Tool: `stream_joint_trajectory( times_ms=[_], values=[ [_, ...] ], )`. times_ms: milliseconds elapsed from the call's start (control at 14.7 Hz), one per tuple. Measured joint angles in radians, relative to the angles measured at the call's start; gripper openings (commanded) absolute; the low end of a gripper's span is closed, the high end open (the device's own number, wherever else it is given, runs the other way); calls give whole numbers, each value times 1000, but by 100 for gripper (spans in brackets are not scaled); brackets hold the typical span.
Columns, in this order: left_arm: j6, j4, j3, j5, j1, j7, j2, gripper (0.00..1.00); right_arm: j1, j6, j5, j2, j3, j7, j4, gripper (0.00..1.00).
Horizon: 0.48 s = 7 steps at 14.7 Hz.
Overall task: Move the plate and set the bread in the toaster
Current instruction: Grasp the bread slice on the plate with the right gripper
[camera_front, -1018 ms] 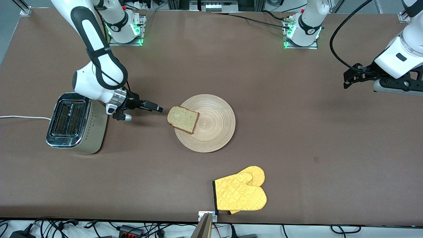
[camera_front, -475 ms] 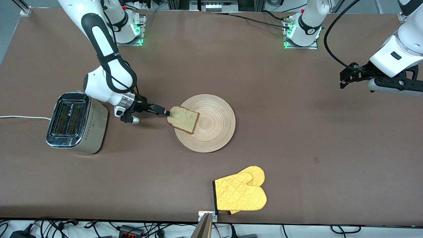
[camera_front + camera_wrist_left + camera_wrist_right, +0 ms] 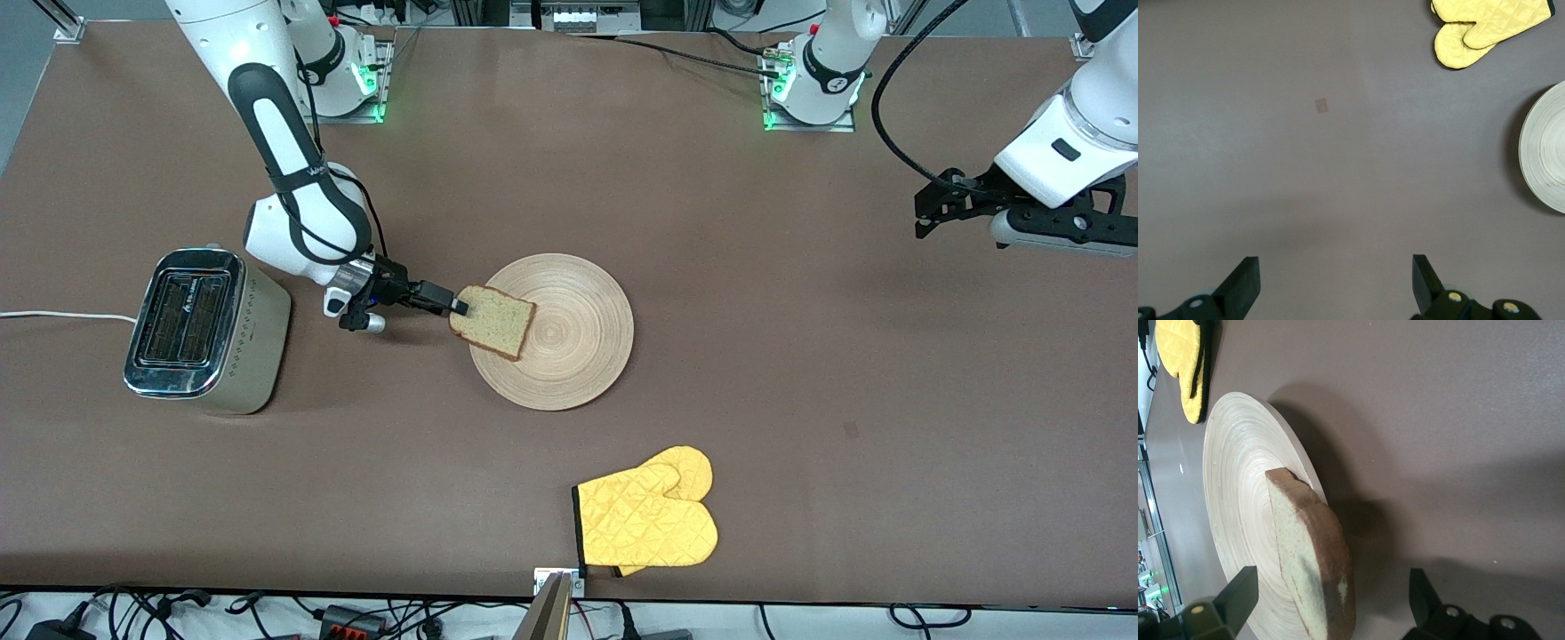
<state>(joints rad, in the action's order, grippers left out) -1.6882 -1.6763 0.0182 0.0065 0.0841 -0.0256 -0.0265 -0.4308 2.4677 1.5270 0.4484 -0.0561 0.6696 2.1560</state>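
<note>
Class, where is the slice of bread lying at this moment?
In the front view the bread lies on the plate, overhanging its rim toward the right arm's end of the table. The open right pincer is at the bread's edge, with the toaster farther that way.

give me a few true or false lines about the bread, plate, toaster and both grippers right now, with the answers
1. The bread lies on the plate, overhanging its rim toward the toaster. True.
2. The right gripper is shut on the bread. False: its jaws are open, on either side of the slice's edge.
3. A slice already sits in the toaster. False: both slots look empty.
4. The left gripper is open over bare table, away from the plate. True.
5. The yellow oven mitts lie on the plate. False: they lie on the table, nearer the front camera.
</note>
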Motion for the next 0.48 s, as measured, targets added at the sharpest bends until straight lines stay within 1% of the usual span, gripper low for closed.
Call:
stream_joint_trajectory(
  times_ms=[136,339,475],
  values=[
    [0,0,0,0,0,0,0,100,0,0,1,2,0,1,-1,86],
    [0,0,-1,0,-6,0,0,100,0,0,2,2,0,1,-2,61],
    [0,0,-2,0,-7,0,2,100,0,0,3,2,0,1,-2,51]
  ],
)
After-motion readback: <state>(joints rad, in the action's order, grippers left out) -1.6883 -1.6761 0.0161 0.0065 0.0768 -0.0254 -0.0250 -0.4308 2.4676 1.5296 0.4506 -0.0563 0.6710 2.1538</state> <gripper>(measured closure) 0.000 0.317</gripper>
